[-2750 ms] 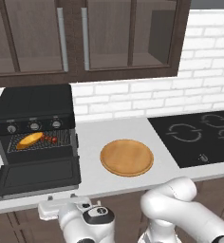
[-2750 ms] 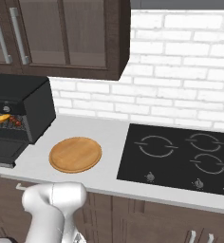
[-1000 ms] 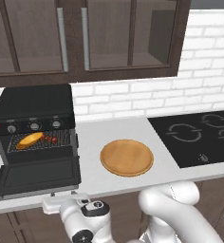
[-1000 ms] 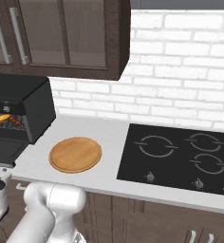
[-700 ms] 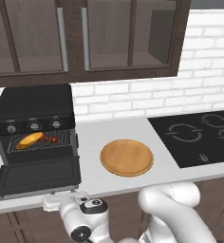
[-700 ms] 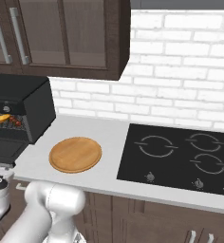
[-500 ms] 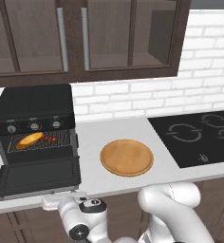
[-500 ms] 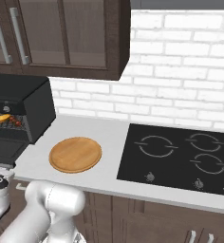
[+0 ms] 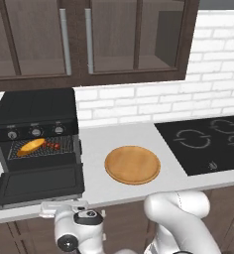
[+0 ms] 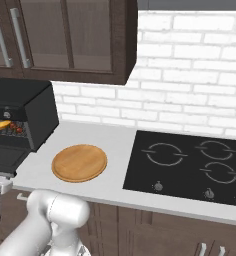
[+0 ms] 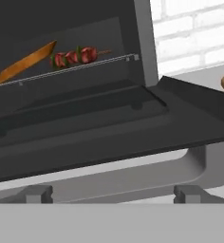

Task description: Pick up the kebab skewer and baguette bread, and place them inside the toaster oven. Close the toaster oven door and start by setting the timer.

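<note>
A black toaster oven stands at the left end of a pale grey table, below dark wooden wall cabinets and against a white brick wall. Three round silver knobs sit in a row across the oven's front, above its cavity. The toaster oven door hangs open, dropped down flat in front of the oven and reaching the table's front edge.

Inside the oven, on the wire rack, the golden-orange baguette bread lies at the left. The kebab skewer, with its dark red chunks, lies just right of the bread; whether the two touch is hard to tell from these angles.

To the right of the oven, well apart from it, a round wooden plate rests on the table. Further right of the oven, beyond the plate, a flat black cooktop with ring marks is set into the table.

The pincer sits low, just in front of and slightly below the open oven door, with its two finger tips spread wide and nothing between them.
</note>
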